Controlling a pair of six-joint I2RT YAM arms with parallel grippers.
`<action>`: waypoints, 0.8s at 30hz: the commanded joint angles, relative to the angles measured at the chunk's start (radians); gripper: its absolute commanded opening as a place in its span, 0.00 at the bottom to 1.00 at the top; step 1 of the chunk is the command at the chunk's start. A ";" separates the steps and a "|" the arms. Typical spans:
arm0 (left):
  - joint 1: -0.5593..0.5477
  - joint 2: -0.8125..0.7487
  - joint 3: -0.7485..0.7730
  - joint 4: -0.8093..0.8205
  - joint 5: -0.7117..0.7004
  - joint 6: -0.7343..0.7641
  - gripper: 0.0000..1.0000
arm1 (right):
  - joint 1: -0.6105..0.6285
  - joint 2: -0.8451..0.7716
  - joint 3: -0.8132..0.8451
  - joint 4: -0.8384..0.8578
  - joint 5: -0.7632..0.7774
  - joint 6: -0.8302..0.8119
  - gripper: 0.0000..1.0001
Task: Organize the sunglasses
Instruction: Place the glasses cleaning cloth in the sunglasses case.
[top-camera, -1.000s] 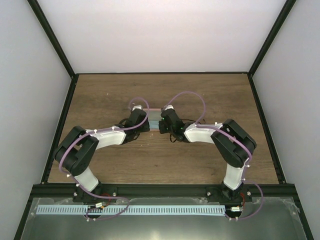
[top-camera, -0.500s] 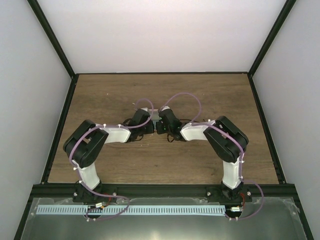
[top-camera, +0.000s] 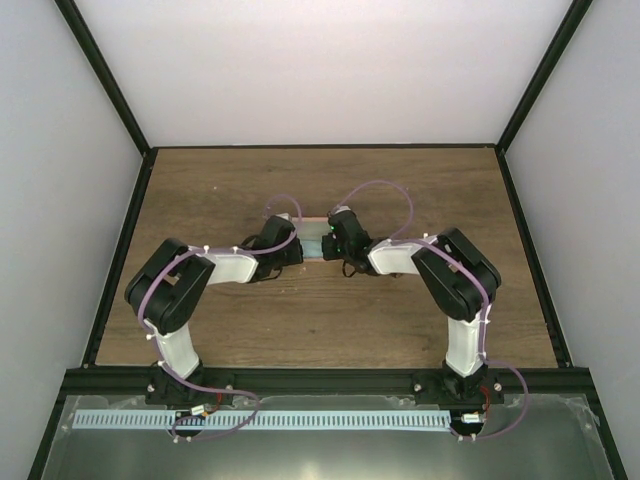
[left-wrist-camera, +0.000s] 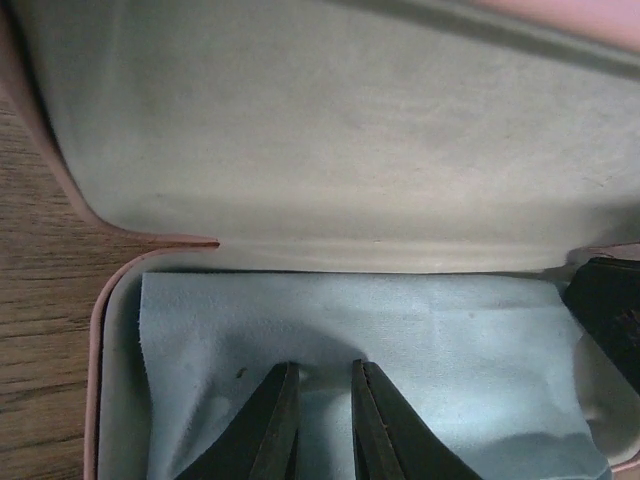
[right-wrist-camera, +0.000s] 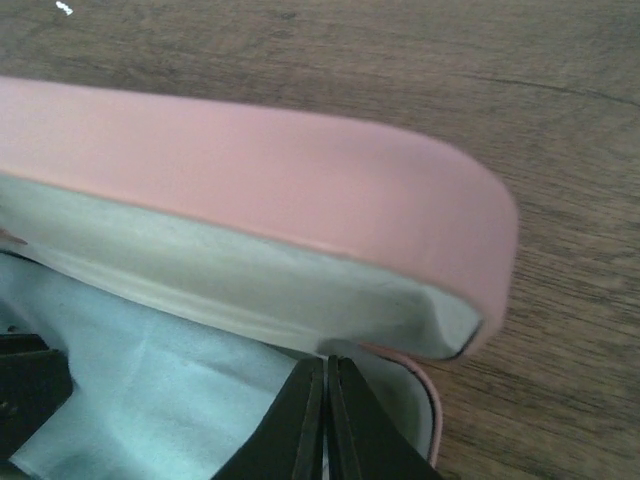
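Observation:
The pink hard case (top-camera: 312, 238) stands open at the table's middle, between my two grippers. Its lid (right-wrist-camera: 250, 170) is half raised, with pale lining (left-wrist-camera: 350, 130). A light blue cloth (left-wrist-camera: 420, 330) covers the inside of the base, and also shows in the right wrist view (right-wrist-camera: 150, 390). The sunglasses are hidden; no frame or lens shows. My left gripper (left-wrist-camera: 324, 368) is inside the base with its fingers a little apart, tips on the cloth. My right gripper (right-wrist-camera: 326, 362) is shut and empty, its tips at the case's right inner end, under the lid.
The case lies on a brown wooden table (top-camera: 400, 190) with white walls on three sides. My right gripper shows as a dark shape at the right edge of the left wrist view (left-wrist-camera: 610, 300). My left gripper shows at the lower left of the right wrist view (right-wrist-camera: 30, 390).
Both grippers drew close over the case half a second ago. Now they are slightly apart again, and the blue inside shows between them. The left elbow has moved right.

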 joint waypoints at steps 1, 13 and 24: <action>0.004 -0.025 -0.023 0.018 0.008 0.004 0.18 | -0.004 -0.022 -0.004 -0.004 -0.016 -0.004 0.04; -0.041 -0.114 -0.116 0.166 0.029 -0.063 0.18 | 0.010 -0.239 -0.121 0.032 -0.018 0.016 0.08; -0.273 -0.210 -0.148 0.258 -0.181 -0.077 0.24 | 0.008 -0.586 -0.437 0.051 0.230 0.174 0.16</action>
